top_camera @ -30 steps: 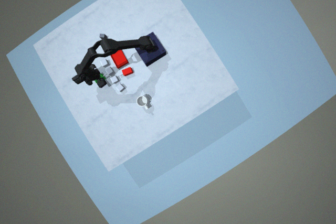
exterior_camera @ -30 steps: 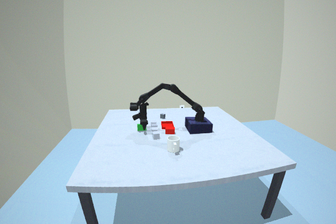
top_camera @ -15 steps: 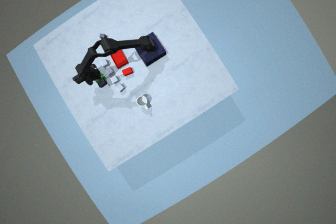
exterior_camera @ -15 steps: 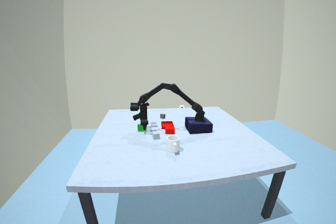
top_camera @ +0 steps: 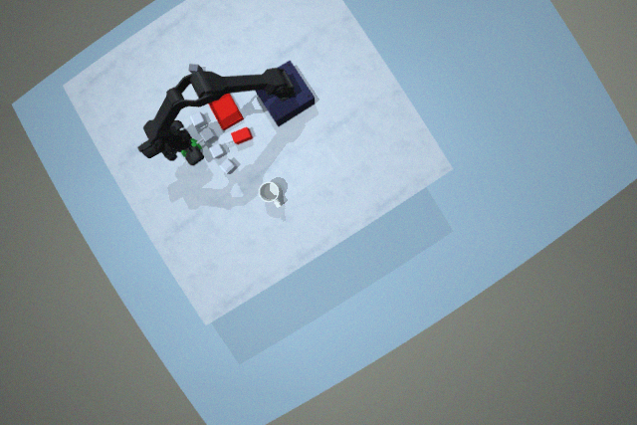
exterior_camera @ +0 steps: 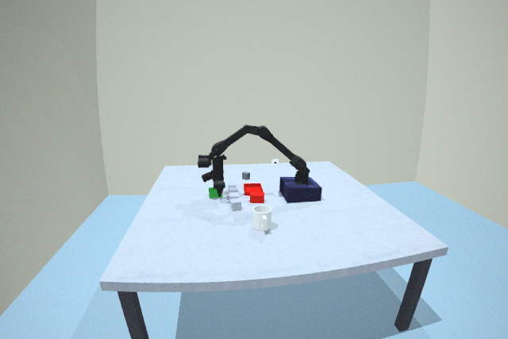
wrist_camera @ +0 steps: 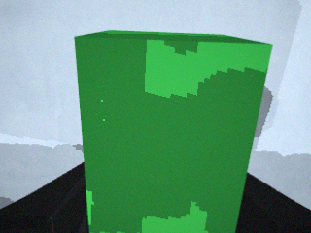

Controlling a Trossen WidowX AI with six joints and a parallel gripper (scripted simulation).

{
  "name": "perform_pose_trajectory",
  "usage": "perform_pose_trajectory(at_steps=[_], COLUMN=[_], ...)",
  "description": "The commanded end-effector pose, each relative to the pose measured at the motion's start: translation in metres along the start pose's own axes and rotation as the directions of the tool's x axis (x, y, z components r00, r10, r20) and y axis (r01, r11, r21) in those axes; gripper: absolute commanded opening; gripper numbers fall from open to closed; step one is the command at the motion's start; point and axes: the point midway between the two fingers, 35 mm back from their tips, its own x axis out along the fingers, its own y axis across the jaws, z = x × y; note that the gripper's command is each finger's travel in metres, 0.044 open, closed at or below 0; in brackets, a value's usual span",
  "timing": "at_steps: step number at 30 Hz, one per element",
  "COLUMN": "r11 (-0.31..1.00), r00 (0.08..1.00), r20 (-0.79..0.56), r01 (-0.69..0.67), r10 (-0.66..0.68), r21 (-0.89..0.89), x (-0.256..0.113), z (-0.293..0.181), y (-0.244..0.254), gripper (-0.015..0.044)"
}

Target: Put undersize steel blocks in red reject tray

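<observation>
Biggest risk as I see it, a judgement: a wrong verdict on a block, since from my seat none of the bores show and a tilted push w/ the green block-shaped GO gauge (top_camera: 193,143) (exterior_camera: 214,193) (wrist_camera: 170,131) could jam in a good hole and read as undersize. Cause would be poor alignment, as the gauge fills most of the wrist cam and hides whatever is beneath it. Next risk down: knocking the pale grey steel blocks (top_camera: 218,150) (exterior_camera: 235,205), which stand close together just beside the gauge, b/w it and the open red reject tray (top_camera: 225,111) (exterior_camera: 252,189); a low sideways sweep could shove one & lose its place. Smaller risk: the gauge twisting in the grip if it catches a block's edge. Least: clipping the white ceramic mug (exterior_camera: 262,217) (top_camera: 269,191), as it's well apart from the gripper. As for pose, my black jointed arm (top_camera: 234,83) (exterior_camera: 279,146) arches up from its dark navy box-shaped base (top_camera: 304,106) (exterior_camera: 303,194), over the tray side, then drops to the far side of the blocks, wrist pointing down. The black parallel-jaw gripper (top_camera: 192,148) (exterior_camera: 219,192) has its fingers pinching the gauge, low over the tabletop; can't tell if the gauge touches anything underneath.
</observation>
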Motion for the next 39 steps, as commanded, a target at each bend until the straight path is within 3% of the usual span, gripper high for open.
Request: perform_pose_trajectory(at_steps=[1,39], r11=[1.0,1.0], r00=[1.0,1.0], r20=[0.003,0.003], r01=[0.006,0.006], r10=[-0.006,-0.006], r21=[-0.003,-0.003], x=[-0.0018,-0.0002], z=[-0.0018,-0.0116], y=[-0.0009,-0.0009], gripper=[0.0,0.0])
